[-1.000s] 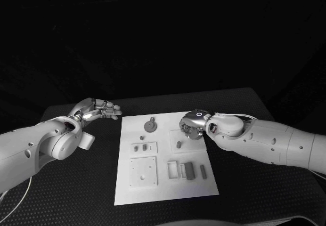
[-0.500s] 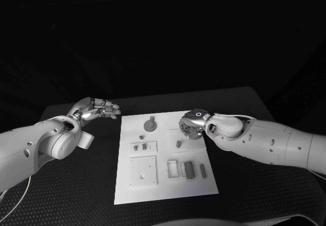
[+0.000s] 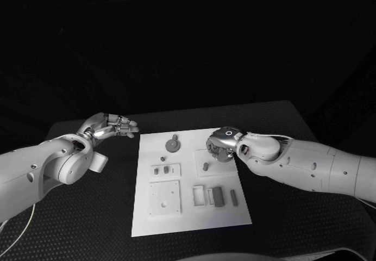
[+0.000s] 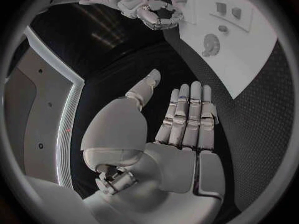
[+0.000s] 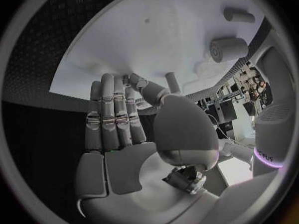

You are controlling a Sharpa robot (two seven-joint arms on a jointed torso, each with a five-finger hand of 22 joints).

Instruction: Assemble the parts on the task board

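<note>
My two silver hands, the left [image 3: 108,126] and the right [image 3: 220,145], sit on white arms above a black table [image 3: 86,217] with a fine dotted weave, where the white task board [image 3: 227,215] carries small grey parts [image 3: 218,195].

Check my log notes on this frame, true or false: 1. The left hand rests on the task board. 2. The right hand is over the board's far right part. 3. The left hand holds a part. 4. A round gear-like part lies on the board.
1. False: the left hand is over the black table, beside the task board.
2. True: right hand.
3. False: it is empty, fingers apart.
4. True: round gear-like part.
</note>
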